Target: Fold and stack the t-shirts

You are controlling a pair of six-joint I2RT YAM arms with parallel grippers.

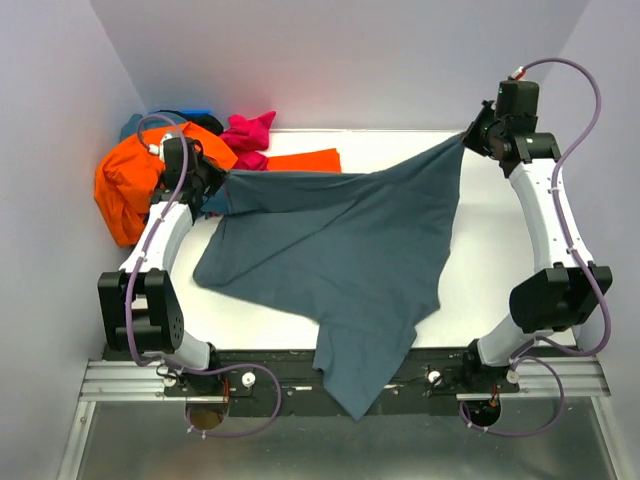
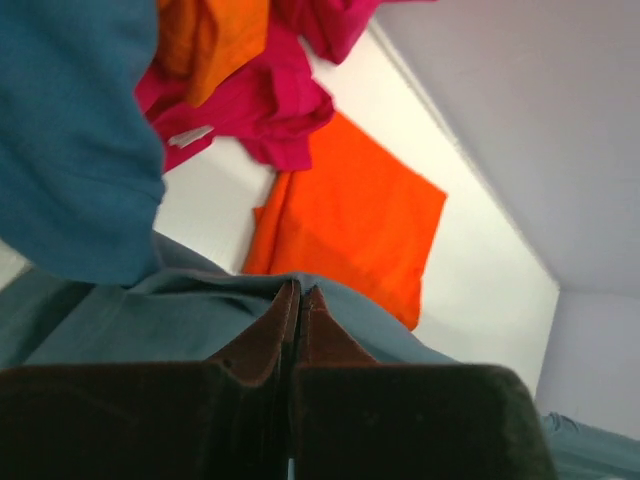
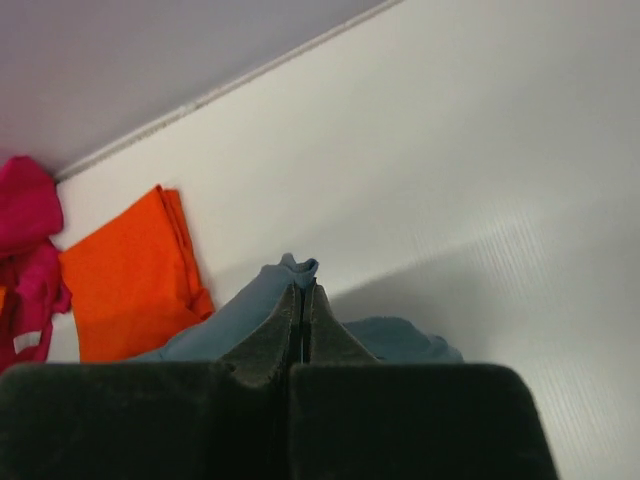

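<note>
The left gripper [image 2: 300, 290] has its two fingers pressed together on a fold of the slate blue-grey t-shirt [image 1: 340, 250], pinching it at the shirt's left end. The right gripper [image 3: 302, 288] is pinched tight too, and a little tip of the same shirt pokes up between its fingers. The cloth sags between the two grippers, in a long line from left to right across the far part of the table [image 1: 500, 250]. The right gripper holds its end farther back than the left one does. From that line the rest of the shirt spreads out toward the arm bases. One pointed end hangs over the near edge, across the black rail [image 1: 300, 385]. So most of the shirt lies on the near side of both grippers, and it looks like it needs to be laid flat before folding. A folded orange-red t-shirt [image 1: 303, 160] lies just behind the held edge, closer to the left arm. In the far left corner an orange t-shirt [image 1: 125, 185] and a magenta pink t-shirt [image 1: 247, 135] sit in a messy pile, not folded yet.
</note>
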